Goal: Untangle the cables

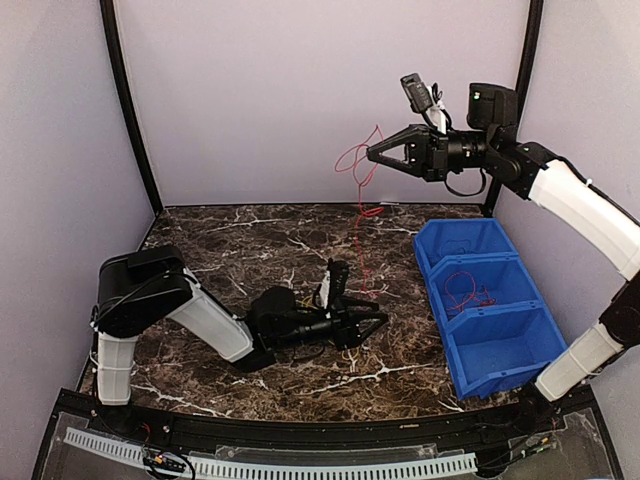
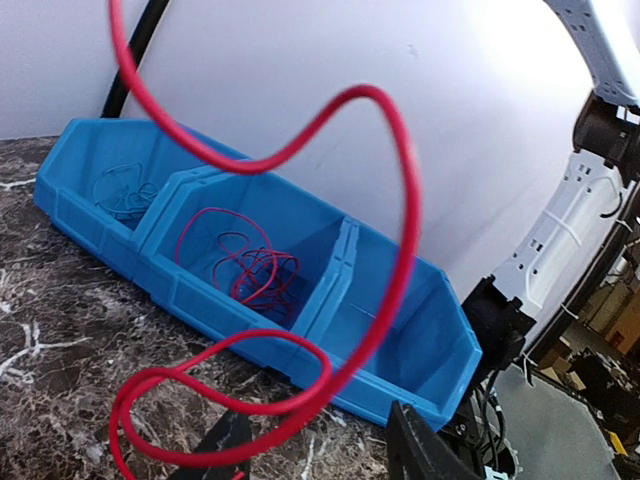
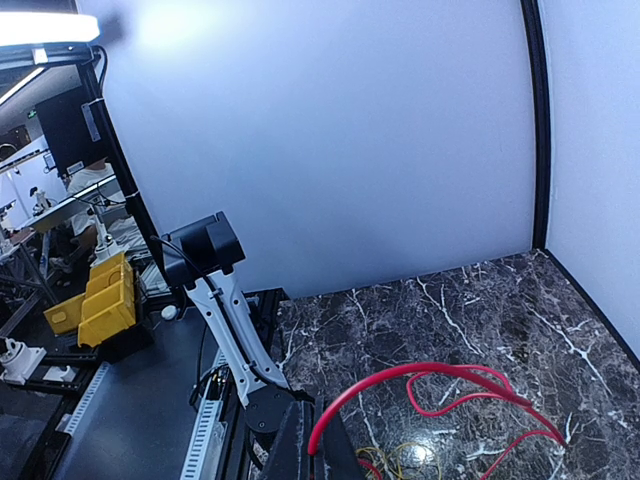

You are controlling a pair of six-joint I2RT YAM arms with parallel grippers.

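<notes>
Red cable (image 1: 361,240) is hanging from clamped right fingers (image 1: 371,153), left fingers (image 2: 318,435) half-open near its tail; other cables (image 1: 462,292) are lying in bin (image 1: 430,262).

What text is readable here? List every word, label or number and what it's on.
None readable. The bins, red cable and table show no print; background clutter in the right wrist view is too small to tell.
</notes>
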